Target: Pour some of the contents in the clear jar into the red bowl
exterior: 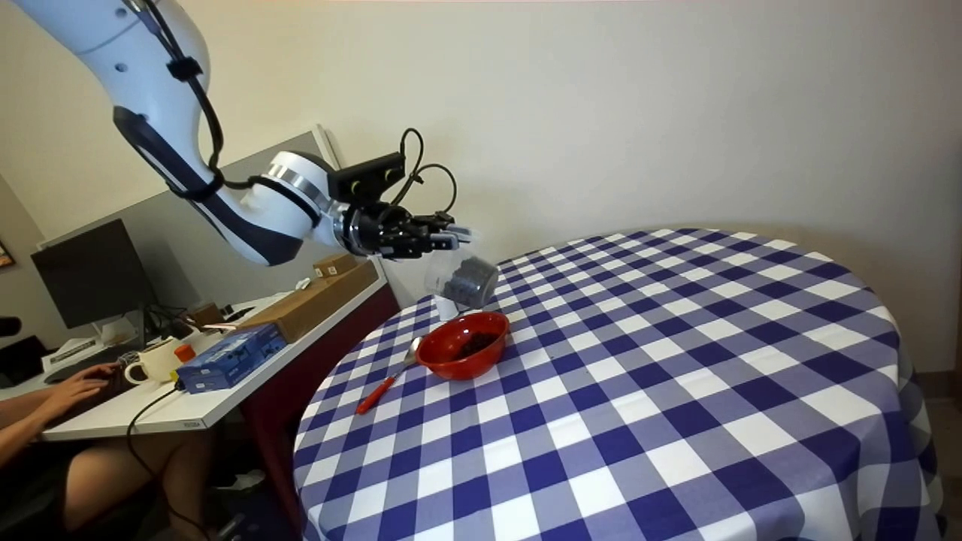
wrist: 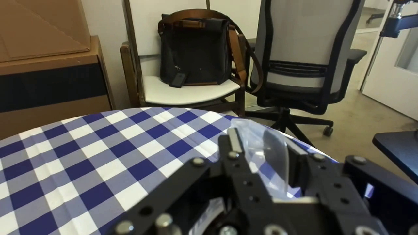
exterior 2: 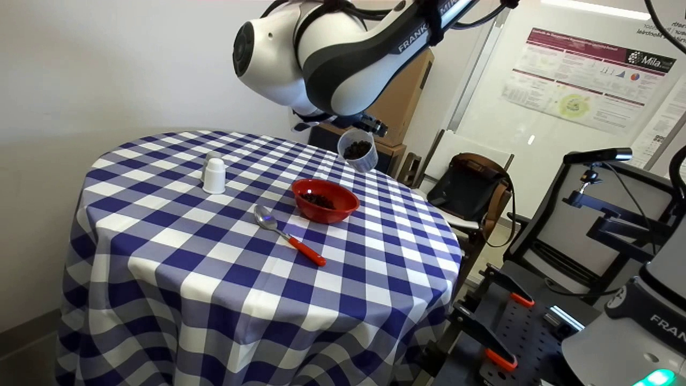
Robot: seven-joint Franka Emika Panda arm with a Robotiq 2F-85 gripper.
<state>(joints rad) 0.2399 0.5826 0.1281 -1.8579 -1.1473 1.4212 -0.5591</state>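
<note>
Jar (exterior: 464, 282) held aloft in the claw (exterior: 455, 237), clear of the checked cloth (exterior: 676, 376). The claw pinches the jar: in the wrist view its two fingers (wrist: 235, 140) stand apart with the jar's see-through wall between them, the exact line of contact being too blurred to trace. In an exterior view the jar lies just below the fingers and extends beyond them, tilted, mouth end to the left and base to the right. Its dark contents (exterior 2: 357, 150), visible through the mouth in an exterior view, fill only part of it. The bowl (exterior 2: 326, 215) rests upright on the cloth, lower than claw and jar and touching neither; dark pieces (exterior 2: 317, 201) lie in its bottom. Whether the mouth is straight over the bowl cannot be told. The spoon (exterior 2: 306, 250), silvery at the head and red at the handle, lies on the cloth beside the bowl. A white container (exterior 2: 214, 177) stands farther off on the cloth, with a greyish one (exterior 2: 212, 154) partly hidden behind it.
</note>
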